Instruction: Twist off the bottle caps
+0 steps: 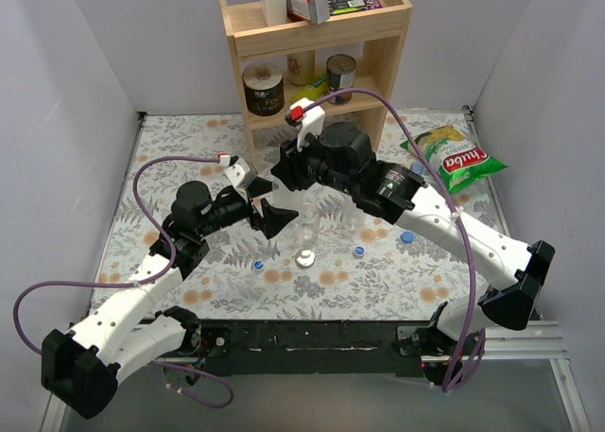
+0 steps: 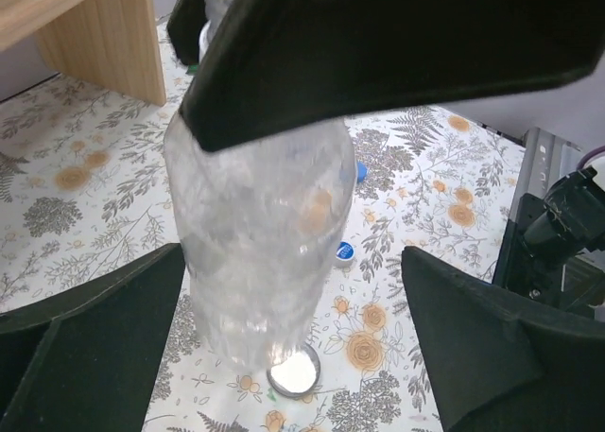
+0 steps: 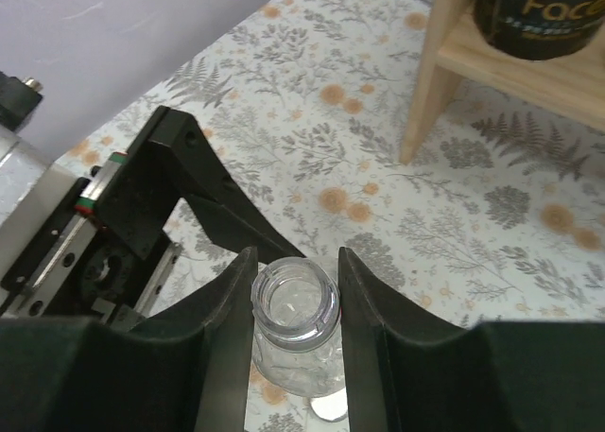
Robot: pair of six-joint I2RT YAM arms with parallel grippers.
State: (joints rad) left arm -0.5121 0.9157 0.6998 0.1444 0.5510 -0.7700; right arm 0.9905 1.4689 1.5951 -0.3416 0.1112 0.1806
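Right gripper [image 3: 296, 262]: black fingers [image 3: 225, 342] pressed against both sides of bottle [image 3: 295, 361] neck. Bottle clear, upright, mouth uncapped, held above flower-print table [image 3: 378, 205]. Whitish cap [image 3: 329, 409] lies on table below bottle, partly hidden. Left gripper [image 3: 180, 205] at left, one finger [image 3: 236, 226] reaching to bottle neck; contact unclear. Wooden shelf [image 3: 430, 73] leg stands on table, dark can [image 3: 539, 11] on lower board. Grey wall [image 3: 142, 25] along table's edge.

A floral cloth [image 1: 189, 139] covers the worktop. At its far edge stands a wooden shelf [image 1: 321, 37] holding a dark can [image 1: 263, 89], a second can [image 1: 341, 73] and a yellow bottle [image 1: 309, 92] between them, with a red-and-white box [image 1: 307, 4] on top. A green crisp bag [image 1: 454, 155] lies to the shelf's right
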